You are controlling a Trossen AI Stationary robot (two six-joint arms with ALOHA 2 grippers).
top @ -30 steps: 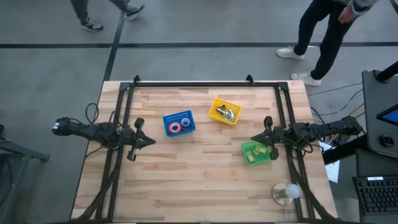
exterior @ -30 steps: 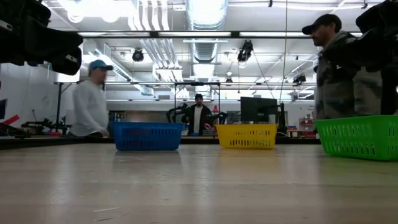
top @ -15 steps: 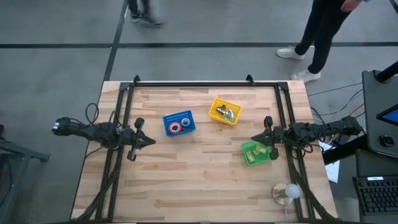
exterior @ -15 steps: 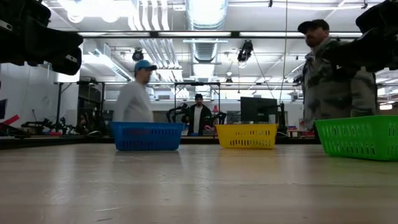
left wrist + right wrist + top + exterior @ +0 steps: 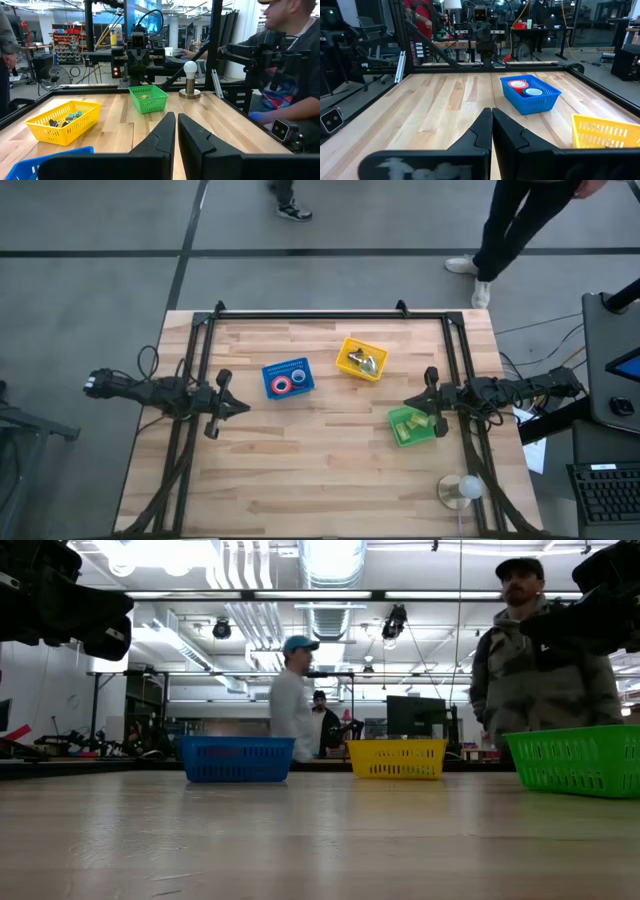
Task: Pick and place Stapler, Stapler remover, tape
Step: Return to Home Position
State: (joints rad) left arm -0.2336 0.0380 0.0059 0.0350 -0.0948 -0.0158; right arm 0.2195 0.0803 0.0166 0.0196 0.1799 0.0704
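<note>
A blue basket (image 5: 288,378) at the table's middle holds tape rolls: a red ring (image 5: 281,384) and a blue one (image 5: 298,378), also seen in the right wrist view (image 5: 519,84). A yellow basket (image 5: 361,359) holds metal pieces and small dark items (image 5: 67,119). A green basket (image 5: 412,426) stands at the right with green things in it. My left gripper (image 5: 244,406) hovers shut and empty left of the blue basket. My right gripper (image 5: 409,402) hovers shut and empty above the green basket's far edge.
A lamp with a white bulb (image 5: 461,489) stands at the table's near right corner. A black frame (image 5: 310,314) runs along the table's far edge and sides. People walk behind the far edge (image 5: 293,700) and stand at the far right (image 5: 535,670).
Both arms have kept still. A person beyond the far edge has walked from left toward the right; another at the far right has shifted.
</note>
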